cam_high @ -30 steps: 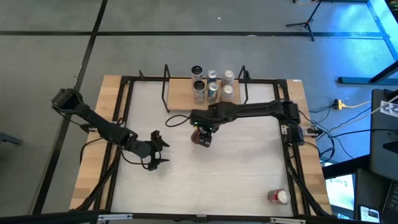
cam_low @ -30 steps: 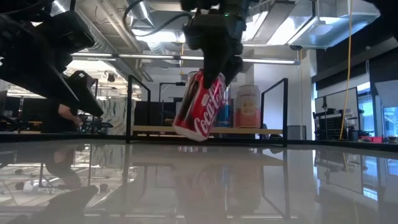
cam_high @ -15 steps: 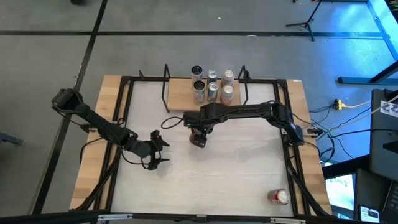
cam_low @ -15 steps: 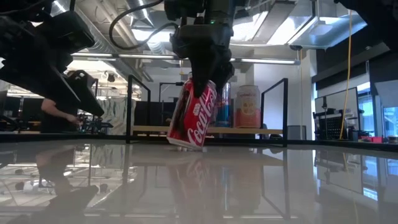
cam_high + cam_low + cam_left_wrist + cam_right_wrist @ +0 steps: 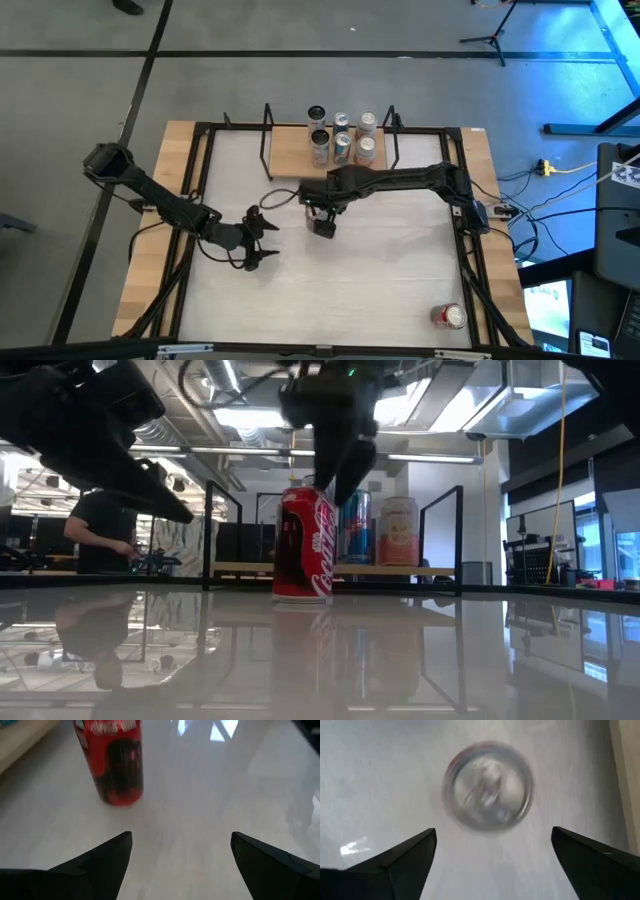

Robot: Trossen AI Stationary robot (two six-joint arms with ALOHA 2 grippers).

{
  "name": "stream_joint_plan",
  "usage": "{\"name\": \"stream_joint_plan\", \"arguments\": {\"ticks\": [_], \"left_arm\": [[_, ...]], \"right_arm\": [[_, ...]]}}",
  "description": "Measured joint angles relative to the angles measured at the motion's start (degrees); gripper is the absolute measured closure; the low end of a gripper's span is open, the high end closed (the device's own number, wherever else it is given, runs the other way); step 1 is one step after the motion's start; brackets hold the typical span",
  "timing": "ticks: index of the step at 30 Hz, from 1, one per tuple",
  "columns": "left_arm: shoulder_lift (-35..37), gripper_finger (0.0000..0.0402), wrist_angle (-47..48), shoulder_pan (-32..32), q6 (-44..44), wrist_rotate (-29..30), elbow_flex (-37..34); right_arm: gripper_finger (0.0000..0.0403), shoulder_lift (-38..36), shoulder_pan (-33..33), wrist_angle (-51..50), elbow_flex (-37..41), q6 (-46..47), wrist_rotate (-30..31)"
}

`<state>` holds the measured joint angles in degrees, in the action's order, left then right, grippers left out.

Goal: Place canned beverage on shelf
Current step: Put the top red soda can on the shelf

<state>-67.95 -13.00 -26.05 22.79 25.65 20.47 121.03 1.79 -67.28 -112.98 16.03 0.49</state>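
Observation:
A red Coca-Cola can (image 5: 303, 543) stands upright on its base on the white table, in front of the shelf; it also shows in the high view (image 5: 323, 226). My right gripper (image 5: 335, 478) hangs open just above the can's top (image 5: 488, 787), one finger out to either side, touching nothing. My left gripper (image 5: 268, 240) is open and empty, to the left of the can, which shows ahead of it in the left wrist view (image 5: 115, 762). The shelf (image 5: 290, 158), a light-wood board with black rod uprights, stands at the table's far edge with several cans on it.
Several cans (image 5: 343, 138) stand from the shelf's middle to its right; its left third is bare wood. Another red can (image 5: 449, 316) lies near the table's front right corner. A black frame (image 5: 205, 128) rims the table. A person (image 5: 100, 535) stands in the room beyond.
My right gripper has brought the tilted red can down toward the table's left, stood it upright on the table, let go and risen just above its top. My left gripper has moved a little toward the can.

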Motion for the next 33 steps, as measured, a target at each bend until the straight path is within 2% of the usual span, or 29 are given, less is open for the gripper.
{"name": "stream_joint_plan", "arguments": {"ticks": [5, 9, 13, 18, 23, 26, 33], "left_arm": [[-3.0, 0.0072, -5.7, 0.2, -1.1, -2.1, 0.0], [-7.5, 0.0072, -12.9, 0.2, -2.7, -7.1, 0.0], [-13.1, 0.0072, -22.4, 1.4, -5.0, -11.2, 0.0], [-20.0, 0.0072, -33.6, 3.8, -6.9, -14.6, 0.0], [-25.7, 0.0072, -40.8, 6.8, -7.0, -16.1, 0.0], [-28.4, 0.0072, -43.5, 8.4, -7.7, -18.0, 0.6], [-31.3, 0.0072, -43.2, 12.8, -8.5, -20.1, 3.3]], "right_arm": [[0.0022, -3.0, 3.9, -4.4, 1.4, 0.0, 6.0], [0.0023, -6.3, 5.9, -2.4, 8.0, 2.0, 11.0], [0.0023, -11.5, 5.7, 8.0, 19.5, 4.8, 16.4], [0.0023, -16.6, 5.7, 24.8, 34.1, 5.1, 27.4], [0.0023, -17.0, 5.4, 38.6, 42.4, 4.0, 33.7], [0.0023, -16.9, 4.8, 47.0, 45.3, 1.8, 34.5], [0.0023, -16.8, 2.9, 53.8, 46.3, -1.0, 33.4]]}}
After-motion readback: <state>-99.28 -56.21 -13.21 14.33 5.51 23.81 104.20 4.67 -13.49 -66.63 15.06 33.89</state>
